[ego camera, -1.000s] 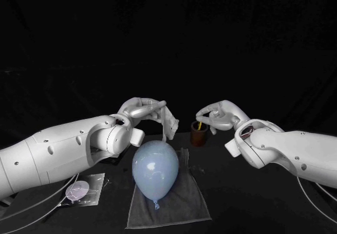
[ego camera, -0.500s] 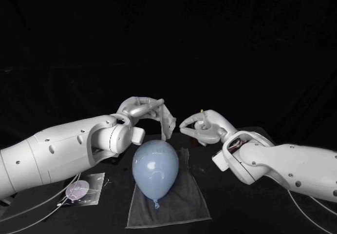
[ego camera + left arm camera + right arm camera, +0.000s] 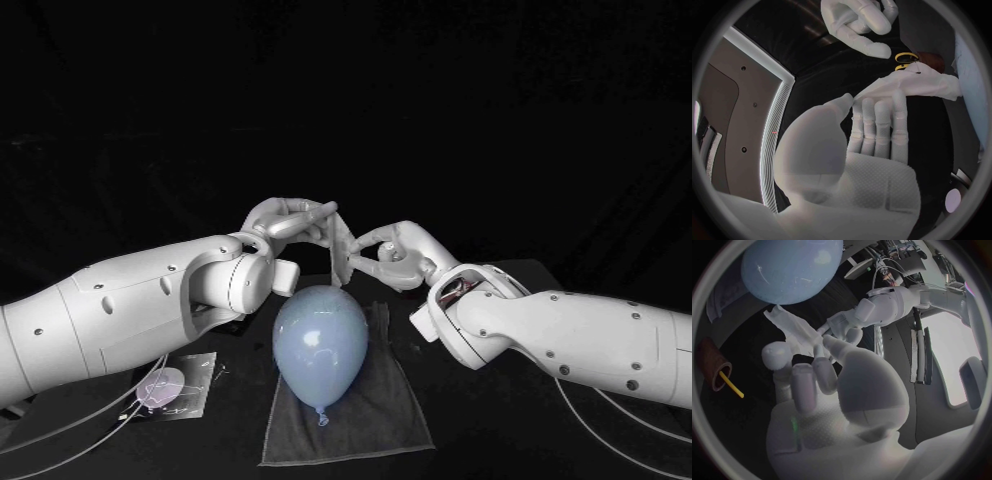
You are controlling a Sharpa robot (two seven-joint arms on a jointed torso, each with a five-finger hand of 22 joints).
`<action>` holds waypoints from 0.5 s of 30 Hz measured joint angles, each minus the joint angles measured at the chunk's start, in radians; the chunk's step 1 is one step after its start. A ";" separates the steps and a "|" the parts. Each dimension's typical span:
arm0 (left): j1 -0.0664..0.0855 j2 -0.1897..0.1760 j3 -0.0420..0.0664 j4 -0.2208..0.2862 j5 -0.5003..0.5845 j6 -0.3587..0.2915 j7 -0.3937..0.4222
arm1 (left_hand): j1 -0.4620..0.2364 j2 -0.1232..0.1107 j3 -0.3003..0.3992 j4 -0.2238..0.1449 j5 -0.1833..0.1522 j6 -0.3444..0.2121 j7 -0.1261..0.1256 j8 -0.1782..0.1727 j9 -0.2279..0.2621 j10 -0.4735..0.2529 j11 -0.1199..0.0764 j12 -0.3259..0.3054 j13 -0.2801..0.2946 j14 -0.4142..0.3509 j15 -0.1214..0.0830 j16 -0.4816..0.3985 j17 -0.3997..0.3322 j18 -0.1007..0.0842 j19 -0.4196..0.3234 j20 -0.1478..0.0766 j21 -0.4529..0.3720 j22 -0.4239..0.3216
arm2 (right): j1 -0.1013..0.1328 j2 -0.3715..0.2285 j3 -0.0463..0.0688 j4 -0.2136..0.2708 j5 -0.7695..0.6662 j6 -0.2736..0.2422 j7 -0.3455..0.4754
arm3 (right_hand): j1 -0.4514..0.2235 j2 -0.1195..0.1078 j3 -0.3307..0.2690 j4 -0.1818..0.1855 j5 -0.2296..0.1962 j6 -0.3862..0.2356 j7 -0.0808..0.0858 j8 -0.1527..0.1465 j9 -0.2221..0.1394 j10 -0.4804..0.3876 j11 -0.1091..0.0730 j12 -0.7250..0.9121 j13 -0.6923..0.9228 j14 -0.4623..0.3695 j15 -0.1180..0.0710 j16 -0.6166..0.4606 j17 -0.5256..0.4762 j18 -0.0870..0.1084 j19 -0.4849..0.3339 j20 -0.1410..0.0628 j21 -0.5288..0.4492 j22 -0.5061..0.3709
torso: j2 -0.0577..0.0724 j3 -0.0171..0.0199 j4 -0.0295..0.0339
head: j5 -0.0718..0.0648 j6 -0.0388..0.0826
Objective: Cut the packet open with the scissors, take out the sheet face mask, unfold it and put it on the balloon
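My left hand (image 3: 289, 221) holds the folded white sheet mask (image 3: 343, 252) by its top, so that it hangs above the far end of the pale blue balloon (image 3: 319, 340). In the left wrist view the mask (image 3: 912, 85) sticks out past my left hand's fingertips (image 3: 879, 107), with my right hand (image 3: 857, 20) a little way beyond it. My right hand (image 3: 389, 252) is close beside the mask, fingertips a little apart and holding nothing. In the right wrist view my right hand (image 3: 811, 385) faces the mask (image 3: 792, 330), the balloon (image 3: 792, 265) and my left hand (image 3: 856, 320).
The balloon lies on a grey towel (image 3: 361, 410). The cut packet (image 3: 176, 388) lies on the table under my left arm. A brown cup (image 3: 934, 60) holds the yellow-handled scissors (image 3: 904, 57); in the right wrist view the cup (image 3: 712, 365) is beside my right hand.
My right hand has swung left from the brown cup to a spot close beside the hanging mask, and its arm now covers the cup. My left hand and the balloon have stayed put.
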 measured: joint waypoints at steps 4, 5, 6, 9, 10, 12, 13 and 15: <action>0.000 -0.001 0.000 0.008 0.000 -0.001 -0.001 | 0.000 0.000 0.000 0.000 0.000 0.000 0.000 0.000 0.000 0.000 0.000 0.000 0.000 0.000 0.000 0.000 0.000 0.000 0.000 0.000 0.000 0.000 | 0.000 0.025 0.000 -0.028 -0.014 -0.008 -0.020 | -0.011 -0.011 -0.010 0.010 -0.019 -0.025 0.011 -0.023 -0.012 -0.014 0.017 -0.021 -0.021 -0.011 0.011 -0.008 0.000 -0.001 -0.013 0.013 -0.021 -0.014 | 0.000 0.0001 -0.0006 | 0.000 0.000; 0.000 -0.001 0.000 0.010 0.000 -0.001 -0.002 | 0.000 0.000 0.000 0.000 -0.001 0.000 0.000 0.000 0.001 0.000 0.000 0.000 0.000 0.000 0.000 0.000 0.000 0.000 0.000 0.000 0.000 0.000 | 0.000 0.031 0.000 -0.034 -0.017 -0.008 -0.024 | -0.012 -0.012 -0.011 0.011 -0.021 -0.030 0.013 -0.026 -0.014 -0.016 0.019 -0.025 -0.025 -0.012 0.012 -0.010 0.000 -0.001 -0.015 0.015 -0.025 -0.017 | 0.000 0.0002 -0.0011 | 0.000 0.000; 0.000 -0.001 0.000 0.012 0.000 -0.001 -0.002 | 0.000 0.000 0.000 0.000 -0.001 -0.002 0.002 0.000 0.005 0.000 0.000 0.000 0.000 0.000 0.000 0.000 0.000 0.000 0.000 0.000 0.000 0.000 | 0.001 0.037 0.000 -0.040 -0.019 -0.008 -0.029 | -0.012 -0.012 -0.014 0.014 -0.025 -0.033 0.015 -0.029 -0.016 -0.018 0.020 -0.027 -0.029 -0.012 0.012 -0.010 0.000 -0.001 -0.018 0.018 -0.029 -0.020 | 0.000 0.0003 -0.0011 | 0.000 0.000; 0.000 -0.001 0.000 0.017 0.001 -0.001 -0.002 | 0.000 0.000 0.000 0.000 -0.001 -0.002 0.002 0.000 0.005 0.000 0.000 0.000 0.000 0.000 0.000 0.000 0.000 0.000 0.000 0.000 0.000 0.000 | 0.001 0.054 0.000 -0.059 -0.026 -0.008 -0.040 | -0.012 -0.012 -0.015 0.015 -0.027 -0.036 0.018 -0.037 -0.019 -0.027 0.019 -0.032 -0.034 -0.017 0.017 -0.010 -0.003 -0.001 -0.023 0.023 -0.036 -0.026 | 0.000 0.0006 -0.0011 | 0.000 0.000; 0.000 -0.001 0.000 0.018 0.001 -0.001 -0.002 | 0.000 0.000 0.000 0.000 -0.001 -0.002 0.002 0.000 0.005 0.000 0.000 0.000 0.000 0.000 0.000 0.000 0.000 0.000 0.000 0.000 0.000 0.000 | 0.001 0.058 0.000 -0.063 -0.027 -0.008 -0.043 | -0.012 -0.012 -0.018 0.018 -0.027 -0.044 0.018 -0.041 -0.021 -0.030 0.022 -0.032 -0.036 -0.018 0.018 -0.010 -0.004 -0.003 -0.023 0.023 -0.041 -0.028 | 0.000 0.0007 -0.0011 | 0.000 0.000; 0.000 -0.001 0.000 0.021 0.001 -0.001 -0.003 | 0.002 0.002 0.000 0.000 -0.002 -0.002 0.002 -0.002 0.005 0.000 0.000 -0.001 0.000 0.000 0.000 0.000 0.000 0.000 0.000 0.000 0.000 0.000 | 0.001 0.067 0.000 -0.072 -0.030 -0.006 -0.048 | -0.012 -0.012 -0.019 0.019 -0.027 -0.049 0.020 -0.045 -0.024 -0.031 0.024 -0.037 -0.038 -0.018 0.018 -0.014 -0.006 -0.006 -0.031 0.026 -0.047 -0.032 | 0.000 0.0008 -0.0011 | -0.001 0.000; 0.000 -0.001 0.000 0.022 0.001 -0.001 -0.003 | 0.003 0.003 0.000 0.000 -0.003 -0.002 0.002 -0.002 0.005 0.000 0.000 -0.001 0.000 0.000 0.000 0.000 0.000 0.000 0.000 0.000 0.000 0.000 | 0.001 0.070 0.000 -0.075 -0.030 -0.006 -0.050 | -0.012 -0.012 -0.020 0.020 -0.027 -0.051 0.022 -0.048 -0.025 -0.035 0.027 -0.039 -0.040 -0.021 0.021 -0.014 -0.008 -0.006 -0.032 0.024 -0.047 -0.034 | 0.000 0.0008 -0.0011 | -0.002 0.000; 0.000 0.001 0.000 0.024 0.001 0.000 -0.003 | 0.003 0.003 0.000 0.000 -0.003 -0.002 0.002 -0.002 0.005 0.000 0.000 -0.001 0.000 0.000 0.000 0.000 0.000 0.000 0.000 0.000 0.000 0.000 | 0.001 0.078 0.000 -0.081 -0.032 -0.003 -0.052 | -0.010 -0.014 -0.025 0.021 -0.027 -0.056 0.023 -0.050 -0.027 -0.040 0.026 -0.040 -0.044 -0.021 0.021 -0.014 -0.010 -0.006 -0.036 0.028 -0.054 -0.038 | 0.000 0.0008 -0.0012 | -0.003 0.000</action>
